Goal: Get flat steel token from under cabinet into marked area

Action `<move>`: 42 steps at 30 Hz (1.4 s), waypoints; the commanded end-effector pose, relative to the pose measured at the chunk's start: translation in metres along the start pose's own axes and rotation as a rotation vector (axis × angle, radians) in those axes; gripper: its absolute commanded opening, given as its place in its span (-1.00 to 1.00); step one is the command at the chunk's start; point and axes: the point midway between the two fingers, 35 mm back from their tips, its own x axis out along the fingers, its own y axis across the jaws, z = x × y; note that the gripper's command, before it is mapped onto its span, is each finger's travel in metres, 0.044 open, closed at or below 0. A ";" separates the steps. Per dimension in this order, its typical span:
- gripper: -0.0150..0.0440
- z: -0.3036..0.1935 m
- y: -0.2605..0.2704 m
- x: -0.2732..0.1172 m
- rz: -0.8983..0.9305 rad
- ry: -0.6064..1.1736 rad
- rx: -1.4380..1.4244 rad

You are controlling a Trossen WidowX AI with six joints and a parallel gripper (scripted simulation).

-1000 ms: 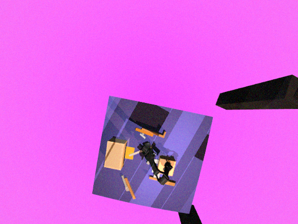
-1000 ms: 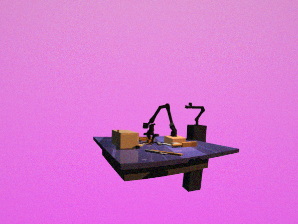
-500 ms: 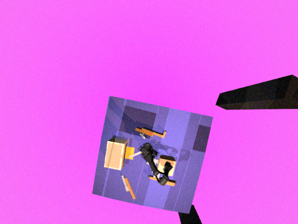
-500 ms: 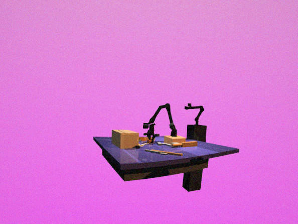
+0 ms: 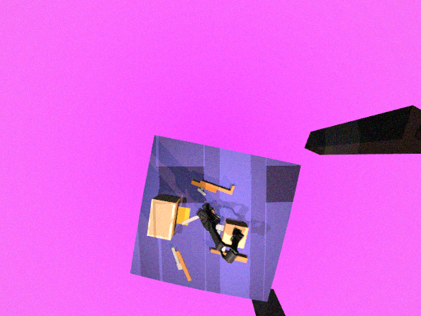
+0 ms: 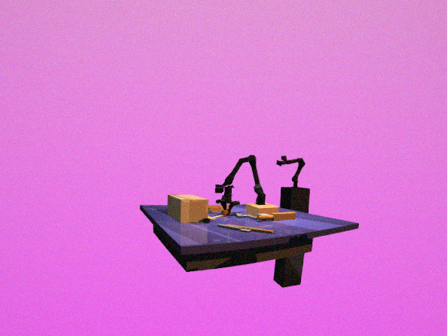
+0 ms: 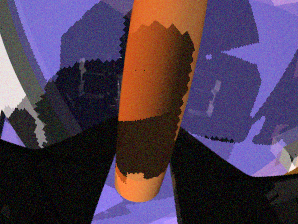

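Observation:
The tan cabinet [image 5: 161,219] [image 6: 188,209] stands at the left of the table. The yellow marked area [image 5: 184,211] lies in front of it. My gripper [image 7: 146,127] is shut on the orange handle [image 7: 162,65] of a tool, low over the table between the cabinet and the arm's base. The tool's pale blade [image 5: 191,219] [image 6: 215,217] reaches from the gripper to the marked area, with its tip over or on the yellow near one edge. Whether the blade touches the table is too small to tell. I cannot make out the steel token in any view.
An orange hooked bar [image 5: 221,188] and a small pale piece [image 5: 201,191] lie to one side. An orange stick [image 5: 184,266] and a grey bar [image 5: 176,256] lie together on the other side. A tan block [image 6: 262,208] stands by the arm's base. A small dark thing [image 6: 205,220] sits by the cabinet's corner.

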 end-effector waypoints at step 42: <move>-0.49 0.035 0.032 -0.001 -0.003 -0.004 -0.008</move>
